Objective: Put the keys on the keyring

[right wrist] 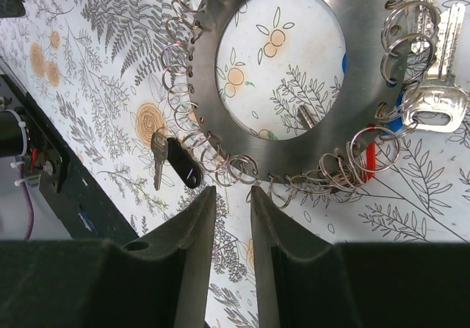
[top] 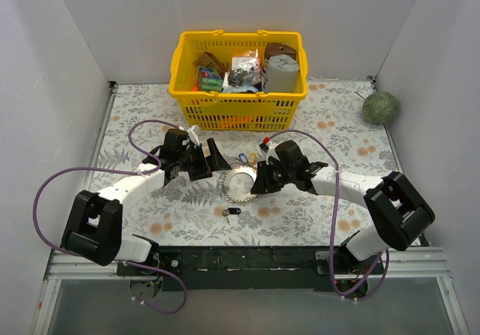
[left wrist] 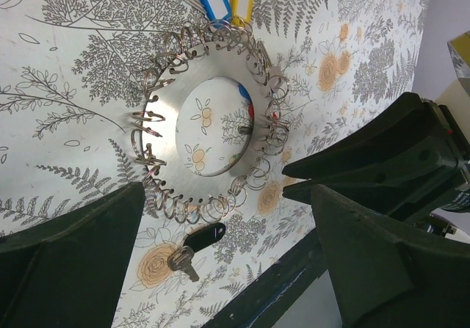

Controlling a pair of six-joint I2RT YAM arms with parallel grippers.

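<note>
Left gripper (top: 204, 160) (left wrist: 228, 190): jaws wide apart, empty, keyring (top: 238, 186) (left wrist: 213, 62) (right wrist: 214, 111) just ahead of tips. Right gripper (top: 264, 177) (right wrist: 233, 196): jaws narrow slit, nothing between, tips just short of ring rim. Ring flat on table (top: 322, 207), between both grippers. Black key (top: 232, 212) (left wrist: 197, 241) (right wrist: 180, 163) loose, off ring, just beside rim, near right tips.

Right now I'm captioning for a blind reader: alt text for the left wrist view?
A flat metal keyring rimmed with wire loops lies on a floral tablecloth, a black-headed key loose beside it. The left gripper's fingers, open, frame the bottom corners.
</note>
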